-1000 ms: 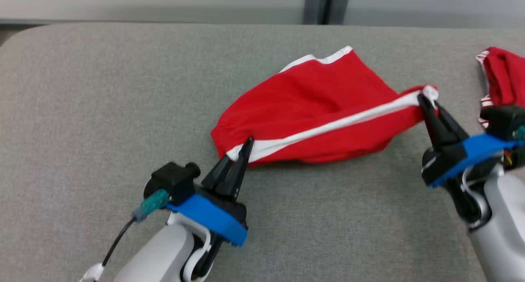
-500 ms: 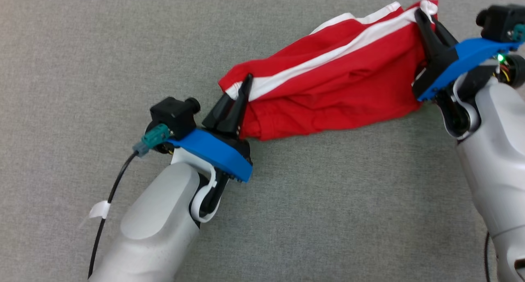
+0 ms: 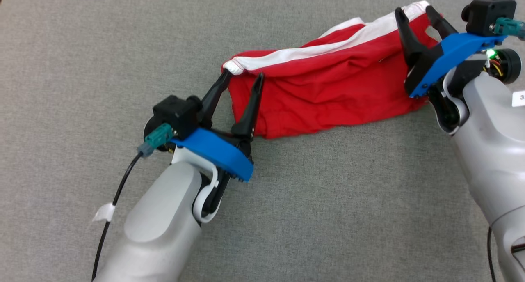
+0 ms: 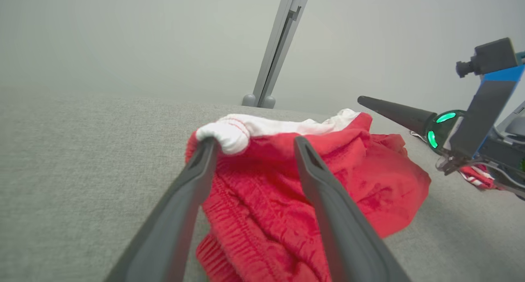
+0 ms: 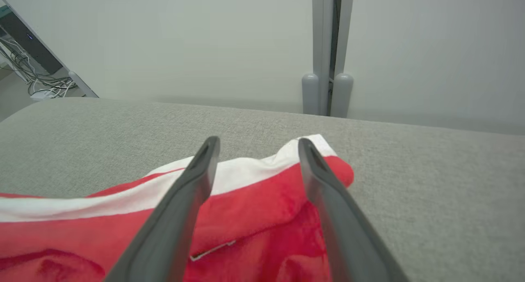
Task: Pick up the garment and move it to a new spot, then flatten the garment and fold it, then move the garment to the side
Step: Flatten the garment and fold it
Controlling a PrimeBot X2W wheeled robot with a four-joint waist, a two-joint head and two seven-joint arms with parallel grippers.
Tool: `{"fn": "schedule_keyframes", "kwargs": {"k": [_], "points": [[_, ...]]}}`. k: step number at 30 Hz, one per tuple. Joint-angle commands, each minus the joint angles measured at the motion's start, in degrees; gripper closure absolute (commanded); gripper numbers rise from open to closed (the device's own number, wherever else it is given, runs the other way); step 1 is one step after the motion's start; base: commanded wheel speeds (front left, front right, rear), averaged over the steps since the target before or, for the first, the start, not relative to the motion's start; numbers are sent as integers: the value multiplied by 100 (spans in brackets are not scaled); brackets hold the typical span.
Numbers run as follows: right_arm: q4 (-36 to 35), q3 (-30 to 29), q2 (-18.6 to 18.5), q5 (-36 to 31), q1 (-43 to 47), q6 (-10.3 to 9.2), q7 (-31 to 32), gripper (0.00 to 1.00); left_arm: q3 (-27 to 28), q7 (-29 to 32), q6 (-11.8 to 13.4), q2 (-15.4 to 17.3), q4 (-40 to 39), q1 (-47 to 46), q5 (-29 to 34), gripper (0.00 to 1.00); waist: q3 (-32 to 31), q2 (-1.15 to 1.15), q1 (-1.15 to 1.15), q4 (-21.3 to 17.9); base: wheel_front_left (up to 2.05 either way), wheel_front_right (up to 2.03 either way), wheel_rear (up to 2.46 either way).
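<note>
— What sits furthest left?

— The left gripper (image 3: 243, 74): two long, tapering dark fingers on a flat blue plate, with a smooth pale forearm behind. The fingers stand wide apart and clamp nothing. They straddle the left end of the cloth, and one tip touches a bunched white hem there.

— And the cloth itself?

— A soft red knit garment (image 3: 328, 85) with a broad white stripe (image 3: 295, 54) along its upper side. It lies rumpled on the grey, coarse-woven bench (image 3: 123, 48), slanting from the middle up toward the far right, so its right end is nearer the far edge. The left wrist view shows a gathered, ribbed band at the left end, and the folds look thick and fuzzy.

— What about the right side?

— The right gripper (image 3: 413, 9) has the same dark pointed fingers and blue plate. Its fingers are also spread wide, over the white-banded right corner, and they hold nothing. The right wrist view shows that corner still raised above the weave, short of the bench's far edge.
</note>
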Motion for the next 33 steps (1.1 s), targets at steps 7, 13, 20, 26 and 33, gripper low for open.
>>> {"fn": "schedule_keyframes", "kwargs": {"k": [7,13,20,26,33], "points": [[41,449,-536,258,448,1,-190,0,565,-26,-6,150,-431,808,551,0,-352,-1,0,67,0,0,0],[132,652,-863,471,637,1,-128,0,1551,-26,185,222,-1354,1590,1205,0,-463,-1,0,181,0,0,0],[408,792,-996,587,574,1,4,0,2837,-27,379,-19,-2543,2409,2096,0,-397,-1,0,320,0,0,0],[748,871,-974,592,449,1,140,0,3420,-22,434,-227,-2981,2890,2527,0,-335,-1,0,421,0,0,0],[977,1003,-823,741,498,1,480,26,3369,-21,538,-262,-2887,3187,2407,0,-353,-1,0,453,0,0,0]]}}
